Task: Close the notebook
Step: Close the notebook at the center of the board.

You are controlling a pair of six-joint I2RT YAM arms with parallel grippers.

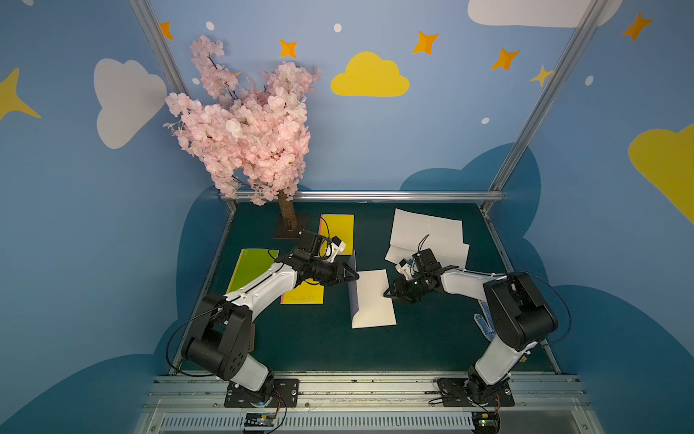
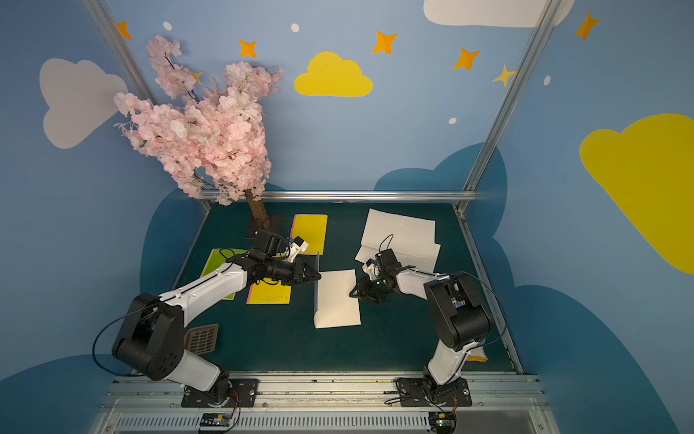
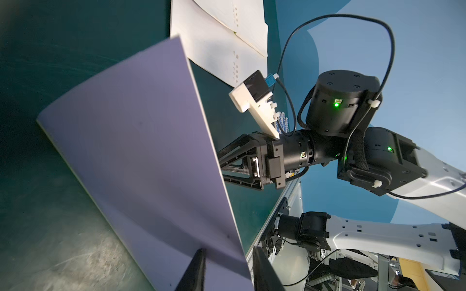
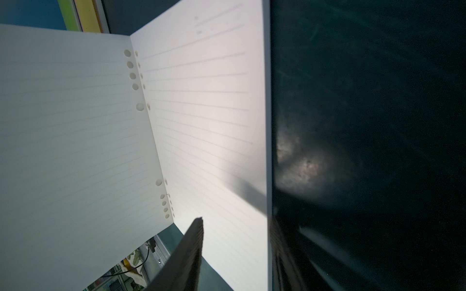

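The notebook [image 1: 373,297] lies mid-table in both top views, one lined white page flat on the green mat [image 2: 338,297]. Its lavender cover [image 3: 141,151] stands upright along the spine at the left side. My left gripper [image 1: 355,276] is at the cover's top edge; in the left wrist view its jaws [image 3: 228,250] stand apart with the cover's edge between them, not pinching it. My right gripper [image 1: 386,293] sits at the flat page's right edge, jaws [image 4: 237,218] apart across that edge. The right wrist view shows the flat page [image 4: 214,126] and the raised leaf [image 4: 70,126].
A pink blossom tree [image 1: 248,124] stands at the back left. Closed yellow [image 1: 338,229], green [image 1: 251,266] and yellow [image 1: 304,297] notebooks lie to the left. An open white notebook [image 1: 428,236] lies back right. A glove [image 1: 484,323] lies near the right arm, a brown grate [image 2: 202,340] front left.
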